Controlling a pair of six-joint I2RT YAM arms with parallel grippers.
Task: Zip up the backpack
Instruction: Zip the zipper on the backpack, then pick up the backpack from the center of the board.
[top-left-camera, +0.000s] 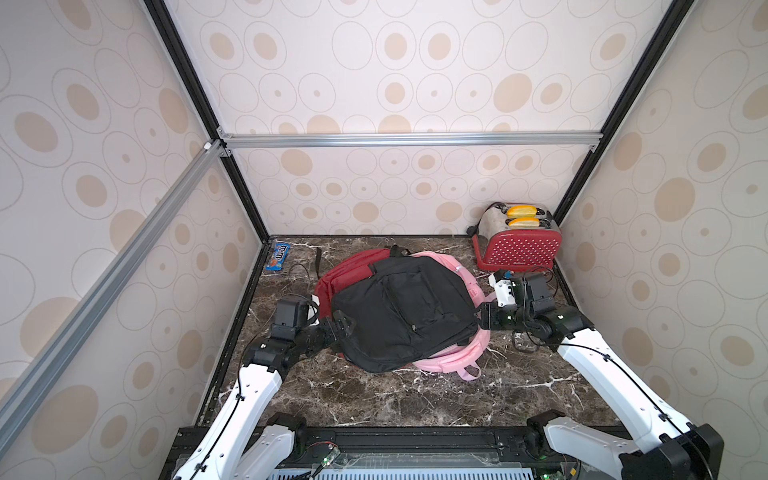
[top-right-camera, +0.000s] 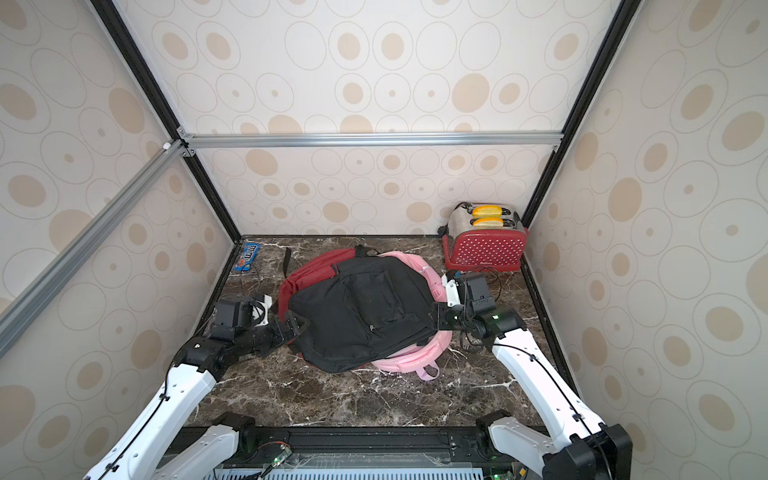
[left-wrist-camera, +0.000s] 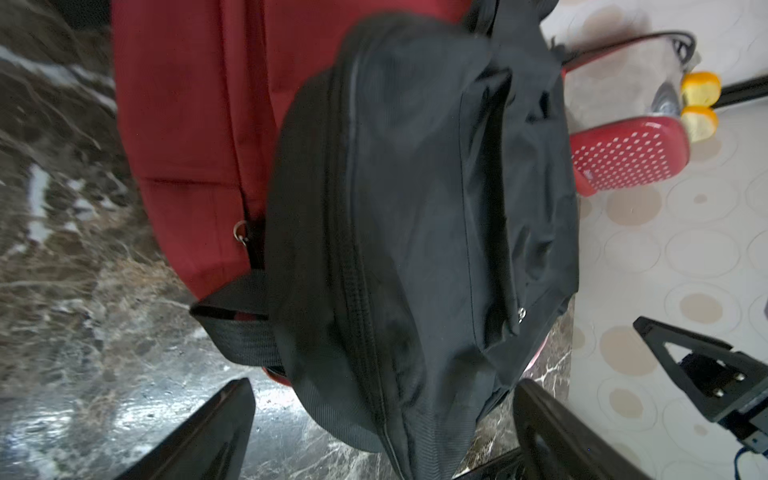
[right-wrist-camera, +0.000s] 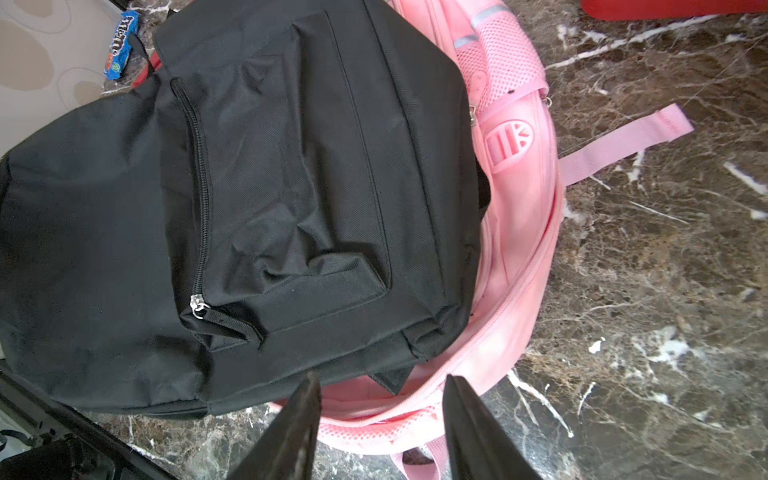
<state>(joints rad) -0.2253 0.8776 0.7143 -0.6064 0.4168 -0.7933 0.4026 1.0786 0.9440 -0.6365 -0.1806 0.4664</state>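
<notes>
A black backpack lies on top of a red backpack and a pink backpack. Its main zipper looks closed along the side in the left wrist view. The front pocket's silver pull sits at the pocket's corner. My left gripper is open wide at the black backpack's left edge, with the fabric between its fingers untouched. On the right side, my right gripper has its fingers apart over the pink backpack's gaping rim.
A red toaster holding two yellow buns stands at the back right, close behind the right wrist. A blue candy pack lies at the back left with a black cable beside it. A pink strap trails on the marble table.
</notes>
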